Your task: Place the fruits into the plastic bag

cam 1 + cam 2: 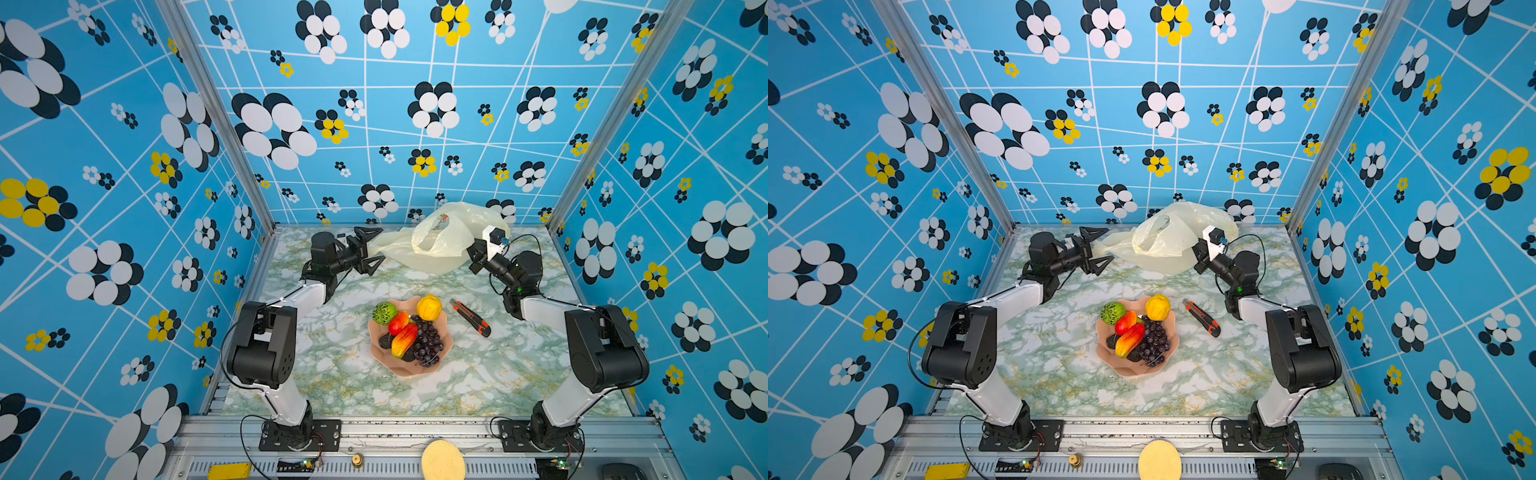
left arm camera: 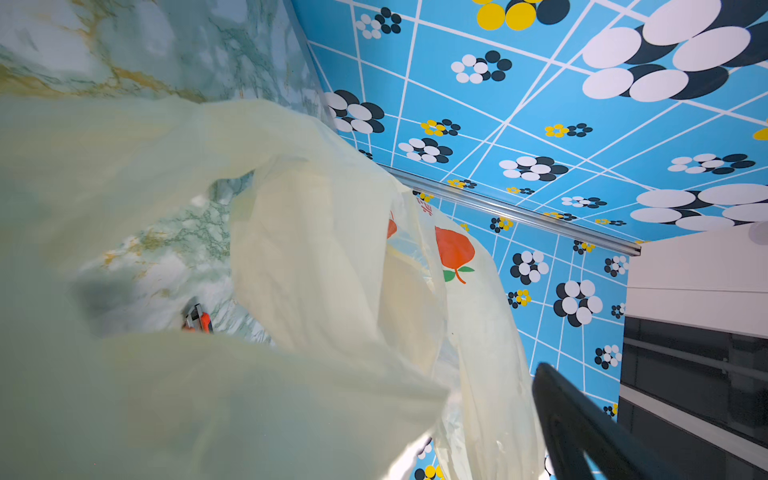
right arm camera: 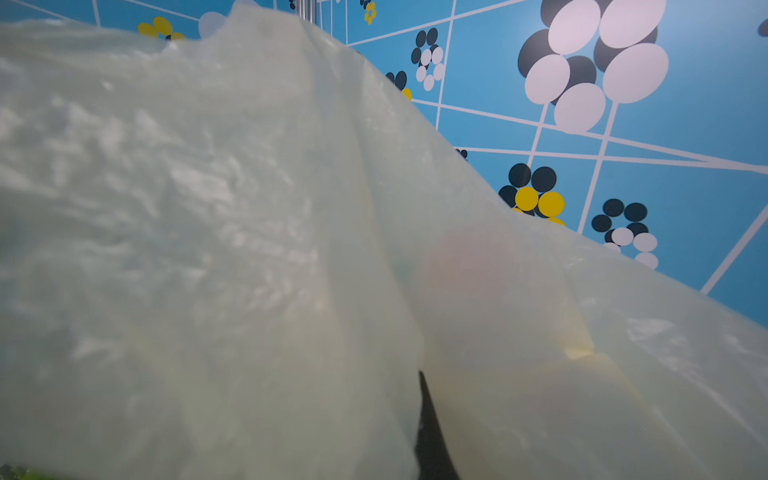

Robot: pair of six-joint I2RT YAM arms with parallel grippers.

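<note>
1. The plastic bag (image 1: 436, 243) lay at the upper centre of both top views, near the back wall. It was well apart from the fruits (image 1: 409, 332), heaped in the pink dish (image 1: 415, 371) at lower centre.
2. The bag looked thin, light, limp and slippery. It would likely collapse unless held at 2 points, best at the rim or a handle loop.
3. Its long axis ran left to right across the frame, with a flat tail reaching left and the right part puffed up. In the left wrist view an opening framed the utility knife (image 2: 198, 320). I could not tell whether it was the mouth or a loop.
4. The left gripper (image 1: 380, 245) stood spread wide just beside that tail, holding nothing.
5. The right gripper (image 1: 473, 250) was closed, apparently pinching the bag's right edge, though film hid its tips.
</note>
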